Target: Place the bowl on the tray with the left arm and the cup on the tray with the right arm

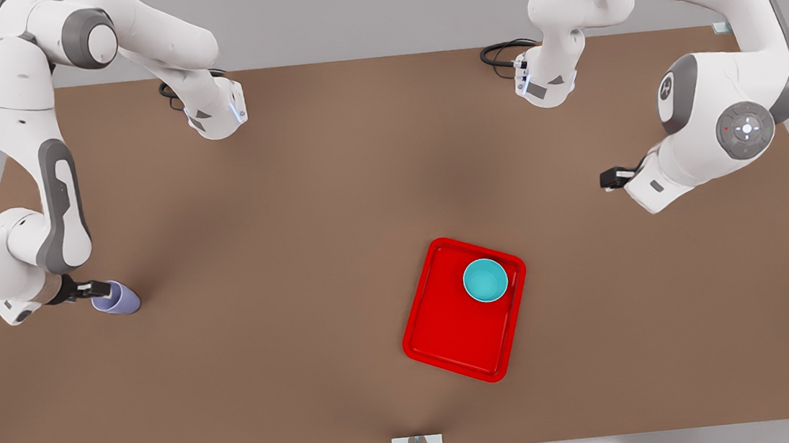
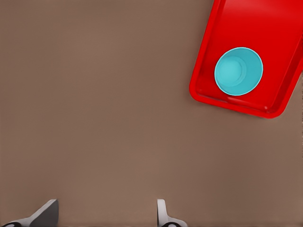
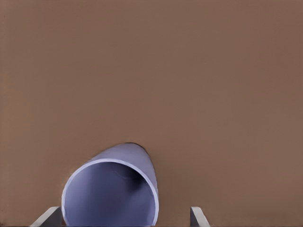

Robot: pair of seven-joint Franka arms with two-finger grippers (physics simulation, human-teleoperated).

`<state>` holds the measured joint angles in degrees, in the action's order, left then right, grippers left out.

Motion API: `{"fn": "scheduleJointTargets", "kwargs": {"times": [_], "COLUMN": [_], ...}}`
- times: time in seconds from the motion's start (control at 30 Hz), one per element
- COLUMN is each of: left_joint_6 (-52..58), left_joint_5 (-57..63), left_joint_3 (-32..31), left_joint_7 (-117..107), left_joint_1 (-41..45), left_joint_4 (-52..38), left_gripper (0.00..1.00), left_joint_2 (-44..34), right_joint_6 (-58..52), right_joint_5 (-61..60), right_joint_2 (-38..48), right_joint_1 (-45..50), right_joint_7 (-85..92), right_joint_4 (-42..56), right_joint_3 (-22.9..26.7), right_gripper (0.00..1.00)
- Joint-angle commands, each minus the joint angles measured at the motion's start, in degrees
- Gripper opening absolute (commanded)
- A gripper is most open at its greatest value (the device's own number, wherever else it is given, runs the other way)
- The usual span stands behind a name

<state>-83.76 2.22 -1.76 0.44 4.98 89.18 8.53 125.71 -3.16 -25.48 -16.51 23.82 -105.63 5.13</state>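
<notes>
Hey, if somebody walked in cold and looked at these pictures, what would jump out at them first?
Probably the bright red tray near the middle of the brown table, with the teal bowl already sitting in its corner. Next, the lavender cup at the front view's left, upright on the table, with the right gripper open at its rim. The left gripper hangs open and empty at the front view's right.

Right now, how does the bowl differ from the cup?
The bowl is teal, low and wide; the cup is lavender, narrower and taller. The bowl sits on the red tray; the cup is on the bare table, far from the tray. The cup has the right gripper at it, fingers open; the left gripper is open, away from the bowl. Both are small and handleless.
</notes>
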Motion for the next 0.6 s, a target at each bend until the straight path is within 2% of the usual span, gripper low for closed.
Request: {"fn": "scheduleJointTargets", "kwargs": {"times": [0.0,0.43,0.47,0.5,0.57], "left_joint_6": [0.0,0.0,0.0,0.0,-0.1], "left_joint_5": [-0.2,-0.6,-0.6,-0.6,-0.8], "left_joint_3": [0.0,0.7,0.7,0.7,0.7], "left_joint_7": [0.0,1.6,1.6,1.6,1.6], "left_joint_1": [-0.1,-0.1,-0.1,-0.1,-0.1], "left_joint_4": [-0.1,-0.1,-0.1,-0.1,-0.1], "left_gripper": [1.00,1.00,1.00,1.00,1.00], "left_joint_2": [0.0,0.1,0.1,0.3,0.4], "right_joint_6": [0.0,4.6,4.7,4.8,5.0], "right_joint_5": [0.0,-1.6,-1.6,-1.6,-1.5], "right_joint_2": [0.0,-3.2,-3.5,-3.6,-3.6], "right_joint_1": [-0.2,-1.6,-1.6,-1.5,-1.5], "right_joint_7": [0.0,1.5,1.5,1.8,2.2], "right_joint_4": [-0.1,-1.5,-1.5,-1.4,-1.2], "right_joint_3": [-0.1,-0.1,-0.1,-0.2,-0.6], "right_gripper": [1.00,1.00,0.98,0.79,0.30]}}
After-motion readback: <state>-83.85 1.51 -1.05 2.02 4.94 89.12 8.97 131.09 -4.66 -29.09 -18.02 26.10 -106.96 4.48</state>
